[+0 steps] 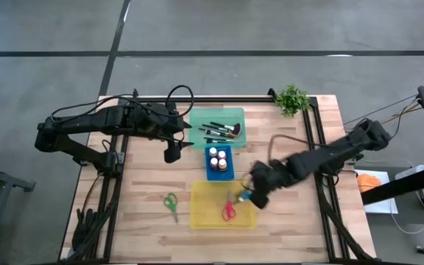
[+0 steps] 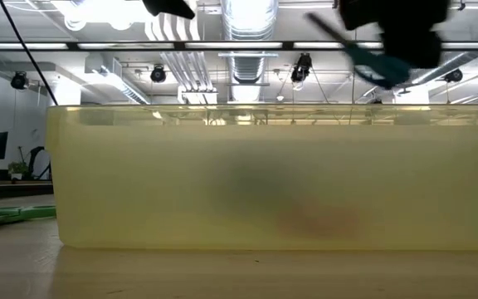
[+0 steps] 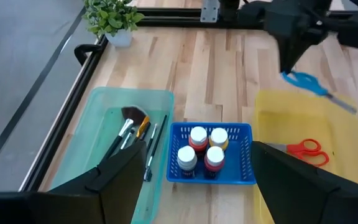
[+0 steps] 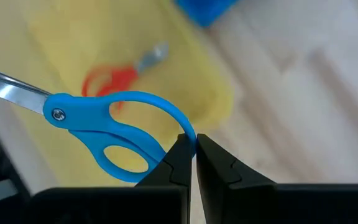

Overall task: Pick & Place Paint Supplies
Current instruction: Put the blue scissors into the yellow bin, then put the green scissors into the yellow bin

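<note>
My right gripper (image 4: 193,149) is shut on blue-handled scissors (image 4: 104,121), which it holds above the yellow tray's right end (image 1: 250,210); the left wrist view shows them too (image 3: 306,82). Red-handled scissors (image 1: 228,211) lie flat in the yellow tray. Green-handled scissors (image 1: 171,204) lie on the table left of that tray. Black-handled brushes (image 1: 219,131) lie in the green tray, and white-capped paint bottles (image 3: 205,149) stand in the blue tray. My left gripper (image 1: 172,154) hangs open above the table, left of the blue tray. My right gripper pinches the rim of one blue handle loop (image 4: 185,129) between its two fingertips. The fingers come slanting down from above. The scissors are lifted clear of the tray, and their shut blades (image 3: 340,104) stick out sideways away from the fingers.
A small leafy plant (image 1: 293,98) stands at the table's far right corner. The green tray (image 1: 235,116), blue tray (image 1: 219,174) and yellow tray (image 1: 201,213) sit in a line down the table's middle. In the low view the yellow tray's wall (image 2: 272,178) fills most of the picture's width.
</note>
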Available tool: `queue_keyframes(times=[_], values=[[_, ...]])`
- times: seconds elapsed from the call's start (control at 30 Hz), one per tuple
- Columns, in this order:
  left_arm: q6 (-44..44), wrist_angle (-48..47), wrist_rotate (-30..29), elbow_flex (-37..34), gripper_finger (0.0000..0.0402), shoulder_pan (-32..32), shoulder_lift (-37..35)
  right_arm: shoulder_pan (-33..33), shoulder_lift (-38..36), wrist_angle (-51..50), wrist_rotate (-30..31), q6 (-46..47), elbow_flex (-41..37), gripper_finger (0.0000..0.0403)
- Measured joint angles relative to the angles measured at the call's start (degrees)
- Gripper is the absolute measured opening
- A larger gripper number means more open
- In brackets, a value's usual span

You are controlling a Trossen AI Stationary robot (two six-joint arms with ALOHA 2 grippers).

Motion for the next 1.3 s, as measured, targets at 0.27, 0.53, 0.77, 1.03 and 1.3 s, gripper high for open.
queue_keyframes(times=[0.27,0.53,0.77,1.03,1.3], values=[[-1.66,-5.89,0.07,0.00,0.0294,-0.08,0.00,-7.08,10.77,1.36,-3.54,-15.22,7.90,0.0007],[-2.16,-9.29,0.70,-0.16,0.0294,-2.52,0.00,-7.50,20.41,3.65,-8.45,-20.37,11.60,0.0007],[-3.63,-9.20,0.70,-1.00,0.0294,-3.09,0.00,-7.21,22.12,5.29,-10.36,-21.34,11.69,0.0007],[-4.98,-9.27,0.70,-1.14,0.0294,-4.73,0.11,-7.18,21.35,3.80,-10.36,-21.22,9.44,0.0019],[-6.52,-10.25,0.72,-1.14,0.0294,-5.49,0.11,-7.10,21.04,4.35,-10.72,-21.08,8.49,0.0125]])
